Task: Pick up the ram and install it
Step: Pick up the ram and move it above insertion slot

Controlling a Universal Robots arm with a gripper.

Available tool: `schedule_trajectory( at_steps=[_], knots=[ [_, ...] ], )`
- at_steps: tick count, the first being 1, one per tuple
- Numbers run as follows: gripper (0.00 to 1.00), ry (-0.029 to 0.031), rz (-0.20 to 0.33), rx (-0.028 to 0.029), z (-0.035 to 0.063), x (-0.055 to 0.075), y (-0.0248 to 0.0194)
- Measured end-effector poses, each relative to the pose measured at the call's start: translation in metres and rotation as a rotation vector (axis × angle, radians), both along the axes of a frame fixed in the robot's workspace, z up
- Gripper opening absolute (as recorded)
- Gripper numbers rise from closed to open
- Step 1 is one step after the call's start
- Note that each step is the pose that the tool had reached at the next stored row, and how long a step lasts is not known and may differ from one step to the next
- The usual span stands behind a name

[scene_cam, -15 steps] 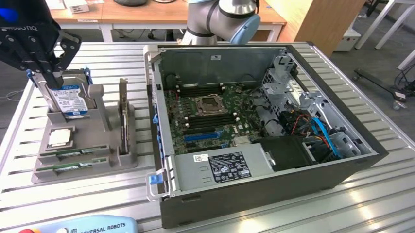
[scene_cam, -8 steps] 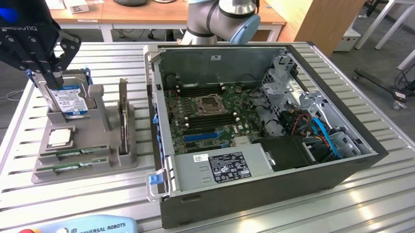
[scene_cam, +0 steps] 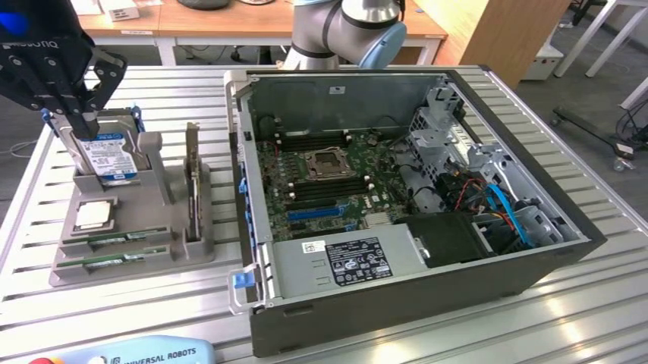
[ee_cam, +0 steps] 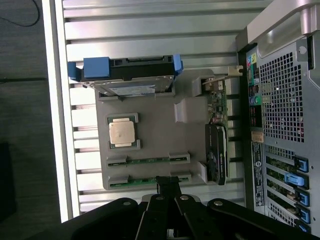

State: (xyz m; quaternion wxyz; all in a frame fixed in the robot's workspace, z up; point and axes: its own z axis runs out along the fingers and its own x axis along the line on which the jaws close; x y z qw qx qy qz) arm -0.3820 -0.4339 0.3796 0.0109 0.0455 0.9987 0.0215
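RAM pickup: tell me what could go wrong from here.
1. The hand is shut over the outer ram stick; lowered like this, it may press on the stick instead of straddling it.
2. A second stick sits in the next slot of the grey holder, so the hand could knock it.

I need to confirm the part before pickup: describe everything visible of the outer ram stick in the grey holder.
The outer ram is a long, thin green board seated in the slot nearest the edge of the grey holder, parallel to a second stick one slot in. Grey blocks cover both its ends, so just a narrow green strip shows between them. The shut gripper lines up over its middle; they do not touch.
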Motion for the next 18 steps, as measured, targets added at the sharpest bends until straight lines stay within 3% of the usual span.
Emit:
schedule_trajectory(
  at_steps=[7, 18],
  knots=[
    [0.10, 0.0001, 0.022, -0.0002, 0.0000, -0.0001, 0.0000],
    [0.10, -0.0001, 0.194, -0.0001, -0.0003, -0.0001, 0.0000]
  ],
)
